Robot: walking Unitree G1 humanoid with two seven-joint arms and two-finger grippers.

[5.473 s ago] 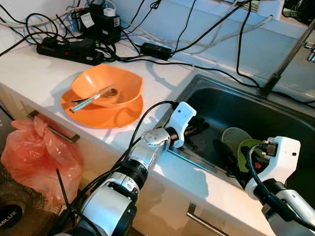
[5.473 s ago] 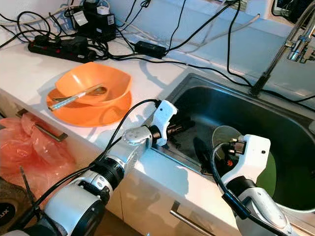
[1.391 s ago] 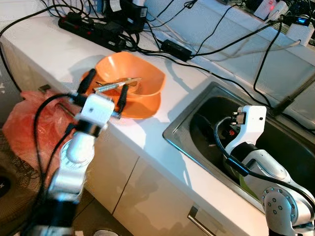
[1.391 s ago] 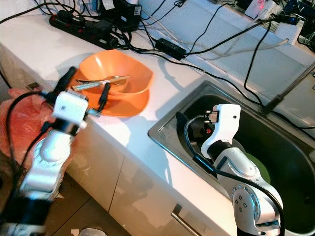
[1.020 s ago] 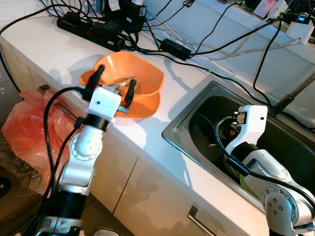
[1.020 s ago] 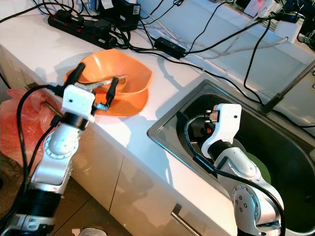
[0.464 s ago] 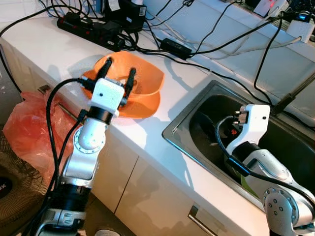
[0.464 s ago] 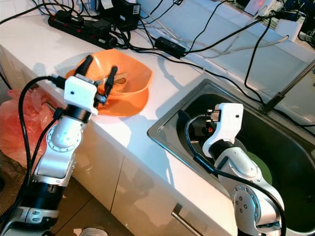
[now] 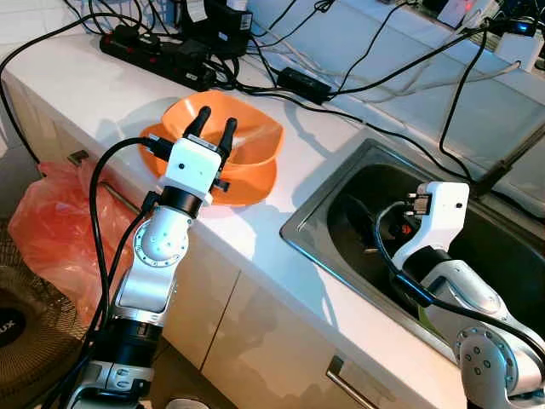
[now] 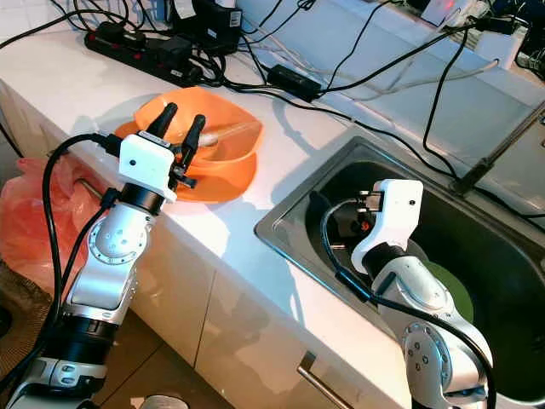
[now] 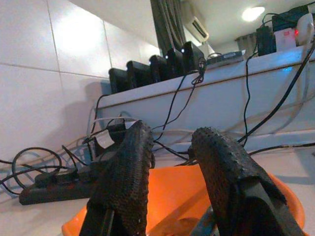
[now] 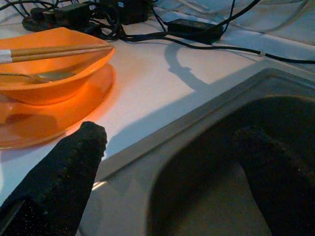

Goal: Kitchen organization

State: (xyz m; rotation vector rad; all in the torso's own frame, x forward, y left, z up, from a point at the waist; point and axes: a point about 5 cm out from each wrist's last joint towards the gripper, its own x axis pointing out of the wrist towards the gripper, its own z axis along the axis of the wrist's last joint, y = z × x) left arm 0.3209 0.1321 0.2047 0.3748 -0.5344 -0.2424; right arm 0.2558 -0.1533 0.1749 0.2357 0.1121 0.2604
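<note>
Just ahead of my left tool (image 9: 215, 123), the orange bowl (image 9: 255, 139) sits on its orange plate (image 9: 251, 185) on the white desk (image 9: 77, 85), with chopsticks (image 12: 49, 50) and a spoon (image 12: 44, 75) resting in it. The tool's two fingers (image 11: 129, 182) stand apart and empty, poised over the bowl's near rim. My right tool (image 12: 172, 162) hangs over the edge of the steel sink (image 10: 341, 170), its fingers spread wide and holding nothing; a green dish (image 10: 450, 294) lies in the basin behind that arm.

I judge the step to be picking up the chopsticks out of the bowl. To do it well, I'd lower the left tool so one finger goes on each side of the chopsticks, keeping clear of the rim, then close firmly and lift level so they don't slide out. The power-strip cables (image 9: 255, 81) beyond the bowl are a snag risk.
</note>
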